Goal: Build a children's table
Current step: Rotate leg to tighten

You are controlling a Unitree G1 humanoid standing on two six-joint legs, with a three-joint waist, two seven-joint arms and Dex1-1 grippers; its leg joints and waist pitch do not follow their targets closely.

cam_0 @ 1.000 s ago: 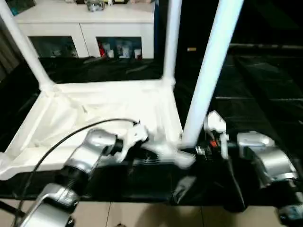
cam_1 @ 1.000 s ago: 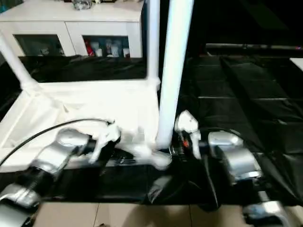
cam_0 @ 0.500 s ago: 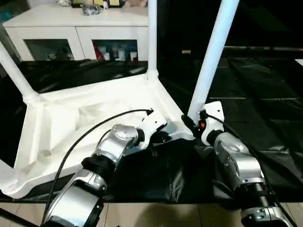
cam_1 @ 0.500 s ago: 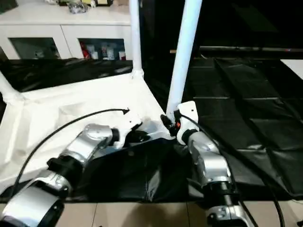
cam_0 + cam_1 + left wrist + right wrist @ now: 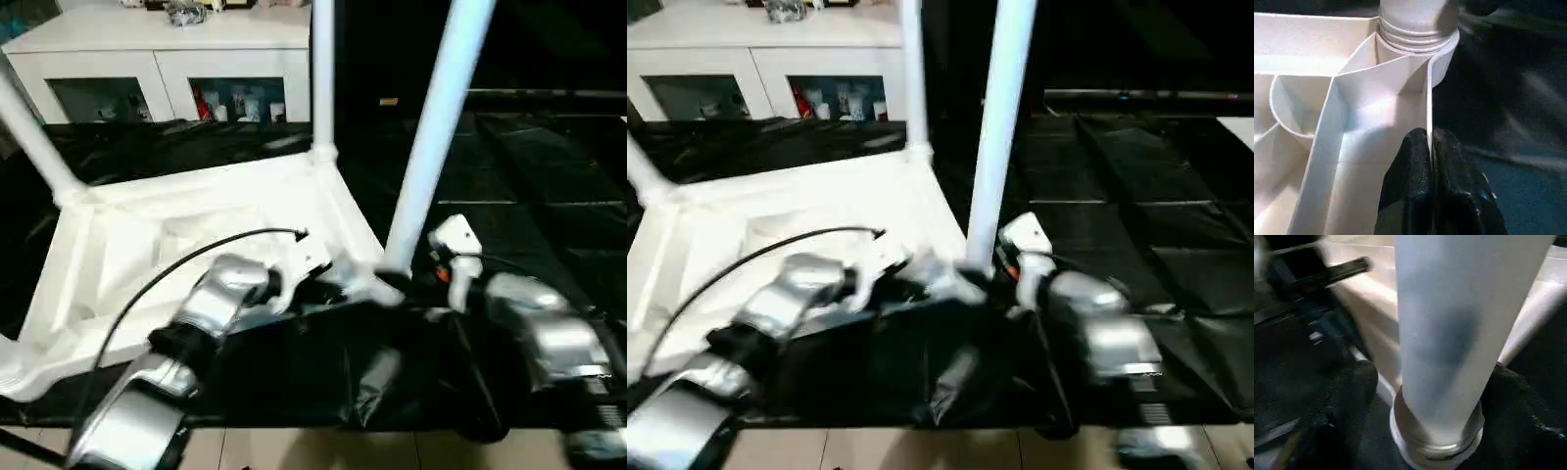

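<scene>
Item: children's table [image 5: 196, 235], lying inverted on the black-draped table [image 5: 549, 196], ribbed underside up. Judged light, stiff, smooth and somewhat slippery; the thin rim [image 5: 1428, 98] and the leg bases look like the best holds.

Left claw [image 5: 1430, 147]: fingers pressed together, pinching the thin rim wall just short of the corner socket.

Right claw [image 5: 1425, 396]: fingers partly spread, flanking the base of the near leg [image 5: 436, 127] where it is seating in the socket; contact with the leg cannot be told.

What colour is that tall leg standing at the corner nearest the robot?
White; the leg shows best in the left eye view, rising from the tabletop.
</scene>
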